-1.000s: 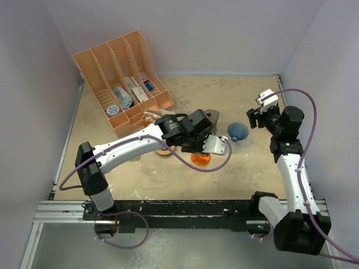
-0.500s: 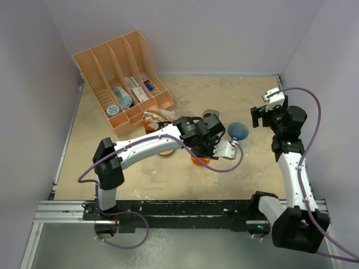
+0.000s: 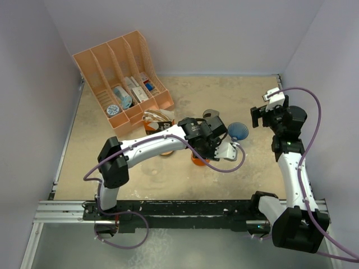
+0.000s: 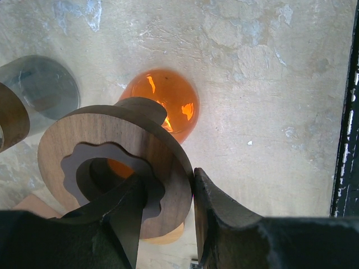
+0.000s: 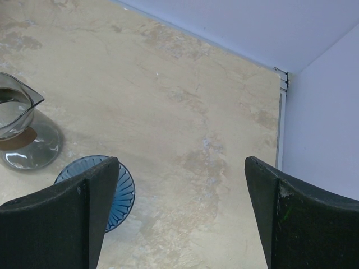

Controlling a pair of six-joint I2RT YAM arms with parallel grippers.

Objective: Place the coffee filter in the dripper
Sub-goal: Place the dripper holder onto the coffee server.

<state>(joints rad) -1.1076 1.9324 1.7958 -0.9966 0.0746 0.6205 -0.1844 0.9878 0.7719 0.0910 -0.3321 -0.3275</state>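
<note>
The dripper (image 3: 238,131) is a blue ribbed cone (image 5: 120,193) standing on the sandy table right of centre, with nothing inside it. My left gripper (image 3: 210,149) is shut on a dark wooden ring (image 4: 106,140) with a scalloped hole. One finger passes through the hole and the other presses the outer rim. The left gripper (image 4: 168,179) holds the ring over an orange glass vessel (image 4: 168,103), just left of the dripper. A crinkled brown-and-white paper bundle (image 3: 155,117), perhaps the coffee filter, lies behind the left arm. My right gripper (image 3: 262,107) hangs open and empty (image 5: 179,162) right of the dripper.
A peach file organiser (image 3: 120,84) with packets stands at the back left. A clear glass carafe (image 3: 211,115) (image 5: 17,112) sits behind the left gripper. A pale wooden disc (image 3: 164,151) lies under the left arm. Walls close three sides, with a black rail (image 3: 185,210) at the near edge.
The left arm has swung right with the wooden ring, closer to the blue dripper. The right gripper has drawn back toward the right wall and its jaws have spread wider.
</note>
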